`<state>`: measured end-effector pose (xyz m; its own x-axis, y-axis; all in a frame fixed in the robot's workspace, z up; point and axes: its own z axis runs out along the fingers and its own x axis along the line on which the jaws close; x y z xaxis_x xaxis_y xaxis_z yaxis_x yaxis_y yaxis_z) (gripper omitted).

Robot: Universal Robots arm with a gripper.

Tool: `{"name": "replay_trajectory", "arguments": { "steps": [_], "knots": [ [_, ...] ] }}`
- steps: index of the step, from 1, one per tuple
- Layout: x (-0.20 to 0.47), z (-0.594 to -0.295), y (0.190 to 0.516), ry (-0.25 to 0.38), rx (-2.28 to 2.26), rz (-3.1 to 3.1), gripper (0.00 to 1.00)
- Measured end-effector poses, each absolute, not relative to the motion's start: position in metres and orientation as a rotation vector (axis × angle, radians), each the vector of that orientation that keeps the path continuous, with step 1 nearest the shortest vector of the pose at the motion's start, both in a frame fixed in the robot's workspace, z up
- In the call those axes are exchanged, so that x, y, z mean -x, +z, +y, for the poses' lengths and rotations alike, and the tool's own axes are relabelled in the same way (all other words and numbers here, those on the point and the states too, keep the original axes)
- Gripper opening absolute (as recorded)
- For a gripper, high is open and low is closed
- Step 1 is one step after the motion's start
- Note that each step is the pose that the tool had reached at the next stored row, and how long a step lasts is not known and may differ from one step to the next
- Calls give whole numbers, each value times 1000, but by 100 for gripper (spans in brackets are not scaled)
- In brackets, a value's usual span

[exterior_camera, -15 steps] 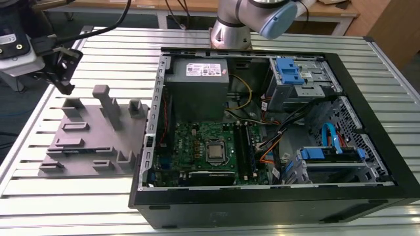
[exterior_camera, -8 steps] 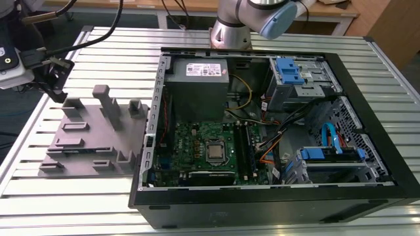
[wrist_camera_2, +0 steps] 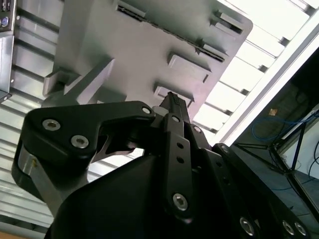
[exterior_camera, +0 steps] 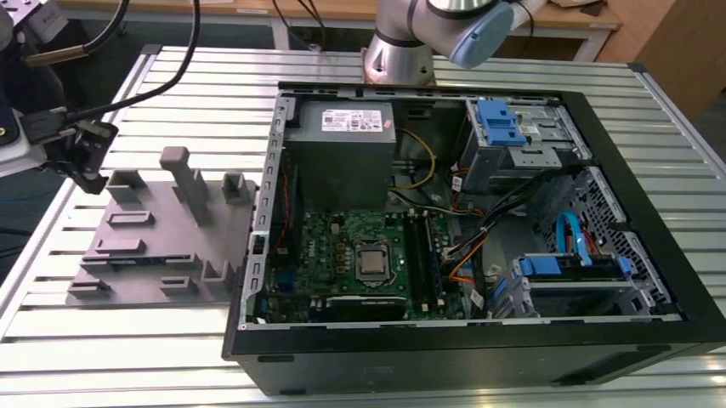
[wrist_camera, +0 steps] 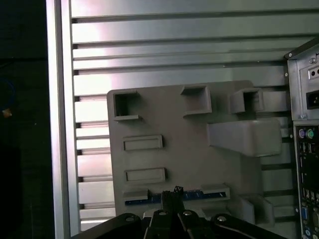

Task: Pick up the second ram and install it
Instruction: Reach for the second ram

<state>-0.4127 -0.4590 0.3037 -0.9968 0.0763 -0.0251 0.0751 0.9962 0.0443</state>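
Observation:
The second ram (wrist_camera: 142, 201) is a slim dark blue stick lying on edge in a slot of the grey holder block (wrist_camera: 189, 149). In the exterior view the second ram (exterior_camera: 134, 260) shows as a thin blue strip near the front of the grey holder block (exterior_camera: 159, 246). My gripper (exterior_camera: 88, 174) hangs in the air over the block's left end in the exterior view, shut and holding nothing. In the first wrist view my gripper (wrist_camera: 177, 190) lines up over the stick, apart from it. The second wrist view shows my gripper (wrist_camera_2: 172, 98) with its black fingers pressed together.
An open computer case (exterior_camera: 477, 340) lies to the exterior view's right of the block, with the motherboard (exterior_camera: 340, 246) and its memory slots (exterior_camera: 426, 255) exposed. Tall grey posts (exterior_camera: 187, 183) rise from the block. The slatted metal table (exterior_camera: 114, 340) ends close on the left.

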Motion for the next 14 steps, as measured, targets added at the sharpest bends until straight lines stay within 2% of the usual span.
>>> {"name": "replay_trajectory", "arguments": {
  "steps": [14],
  "knots": [
    [402, -477, 279, 67, -106, 3113, 7]
  ]
}}
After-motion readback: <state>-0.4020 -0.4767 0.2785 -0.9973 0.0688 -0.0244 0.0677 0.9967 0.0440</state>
